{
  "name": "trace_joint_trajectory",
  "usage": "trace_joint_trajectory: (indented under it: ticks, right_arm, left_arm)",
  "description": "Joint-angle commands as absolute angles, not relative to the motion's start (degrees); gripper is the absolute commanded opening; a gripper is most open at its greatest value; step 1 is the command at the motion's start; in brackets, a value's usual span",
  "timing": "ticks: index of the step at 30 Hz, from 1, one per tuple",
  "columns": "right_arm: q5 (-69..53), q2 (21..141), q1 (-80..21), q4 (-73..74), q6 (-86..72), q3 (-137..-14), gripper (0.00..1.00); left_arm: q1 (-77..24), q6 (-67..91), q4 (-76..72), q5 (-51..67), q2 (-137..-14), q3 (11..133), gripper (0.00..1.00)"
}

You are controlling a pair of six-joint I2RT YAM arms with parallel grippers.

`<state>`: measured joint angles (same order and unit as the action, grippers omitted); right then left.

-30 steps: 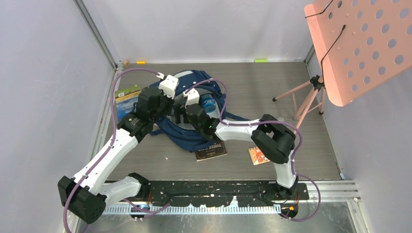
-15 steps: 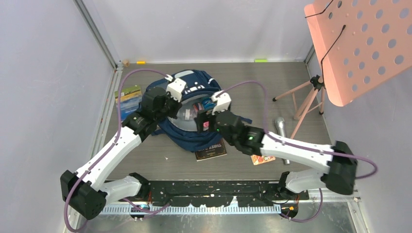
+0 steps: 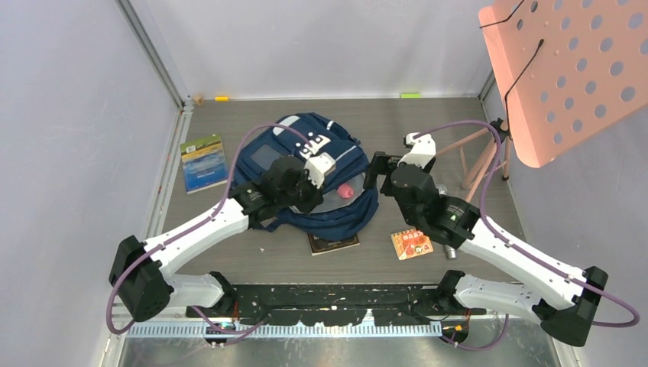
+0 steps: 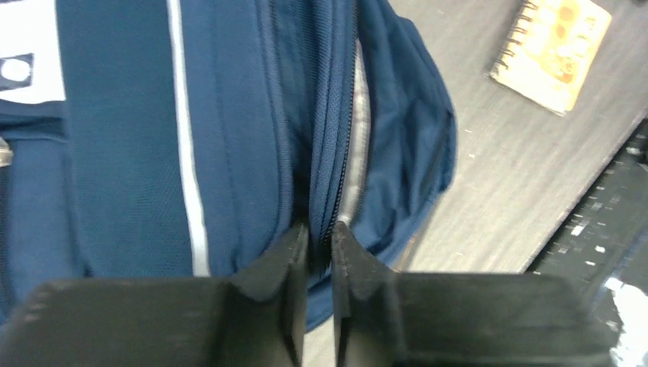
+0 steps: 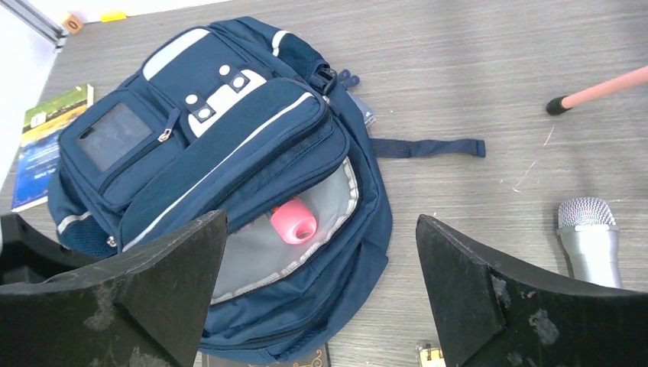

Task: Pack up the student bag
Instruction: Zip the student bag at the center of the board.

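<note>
Student bag (image 5: pixel 229 145), pink item (image 5: pixel 294 222) seemingly inside

The backpack's (image 5: pixel 229 115) main mouth gapes, its grey lining showing. A pink cylinder (image 5: pixel 294 222) lies at the mouth's upper edge, with bare lining below and left of it. The left gripper (image 4: pixel 321 233) pinches the zipper edge at the mouth's left end, and its arm crosses that side. The right gripper (image 5: pixel 319 222), jaws wide, hangs right of the bag. The tabletop (image 3: pixel 428 122) there is crossed by 1 loose strap (image 5: pixel 428 147). Beyond it are a microphone (image 5: pixel 588 237) and the music stand's legs (image 3: pixel 474 149). A dark book (image 3: pixel 334 243) lies against the bag's near edge.
</note>
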<state>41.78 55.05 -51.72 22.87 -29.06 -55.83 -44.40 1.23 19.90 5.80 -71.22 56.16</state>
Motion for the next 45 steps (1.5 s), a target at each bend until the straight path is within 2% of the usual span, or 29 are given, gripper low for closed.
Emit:
trace_joint_trajectory:
  ticks: [1,4,5,8,11,14,20,25,31,33,35,37,38,40,42,45]
  right_arm:
    - [43.1,57.8,-51.6,24.7,-33.3,-57.9,1.0]
    - [41.3,60.0,-51.6,24.7,-36.3,-57.6,0.99]
    - [40.4,60.3,-51.6,24.5,-37.0,-57.5,0.99]
    - [38.4,61.4,-51.6,23.6,-40.0,-56.4,0.98]
    - [35.7,62.1,-51.6,22.1,-43.4,-55.1,0.97]
    - [33.1,63.2,-51.6,20.4,-46.4,-53.3,0.96]
    - [28.3,66.4,-51.6,16.3,-50.9,-51.2,0.95]
    - [28.4,71.2,-51.6,13.5,-53.3,-50.7,0.92]
    - [28.0,77.2,-51.5,8.8,-52.2,-51.6,0.87]
    - [28.7,79.6,-51.1,8.8,-51.1,-52.6,0.81]
    - [29.0,81.6,-50.4,9.0,-49.7,-53.5,0.69]
    - [29.2,82.9,-48.9,9.9,-48.4,-54.4,0.3]
    - [29.3,83.3,-48.3,10.1,-47.7,-54.9,0.19]
    - [29.3,83.5,-46.2,10.4,-46.2,-55.1,0.06]
    - [28.9,83.7,-43.7,10.0,-44.0,-55.4,0.01]
    - [23.8,84.8,-38.9,9.7,-40.6,-56.4,0.0]
  left_arm:
    - [-47.0,7.0,15.6,9.4,-71.2,55.1,0.31]
    - [-47.0,8.0,14.6,8.2,-68.5,54.0,0.62]
    - [-47.0,8.2,14.4,7.4,-67.0,53.4,0.69]
    - [-47.0,8.5,14.2,2.9,-61.7,51.2,0.87]
    - [-46.8,9.0,15.5,-3.9,-56.3,48.5,0.99]
    - [-44.6,10.0,19.6,-6.5,-52.3,47.0,1.0]
    - [-36.7,13.5,22.7,-3.8,-47.8,43.7,1.0]
    - [-27.6,16.8,23.0,-2.9,-50.2,42.1,1.0]
    - [-23.5,16.6,17.0,-2.6,-52.5,39.7,1.0]
    - [-22.5,17.0,15.6,-2.8,-53.6,39.2,1.0]
    - [-22.0,17.3,14.5,-2.4,-54.8,38.8,0.99]
    - [-22.0,17.2,13.4,-1.5,-55.6,38.5,0.99]
    - [-22.0,16.8,12.8,-0.8,-55.9,38.3,0.98]
    - [-22.0,15.4,11.4,1.3,-56.4,37.7,0.97]
    - [-22.0,14.1,9.9,3.4,-56.9,37.2,0.95]
    - [-22.0,13.0,7.4,6.5,-58.2,37.0,0.91]
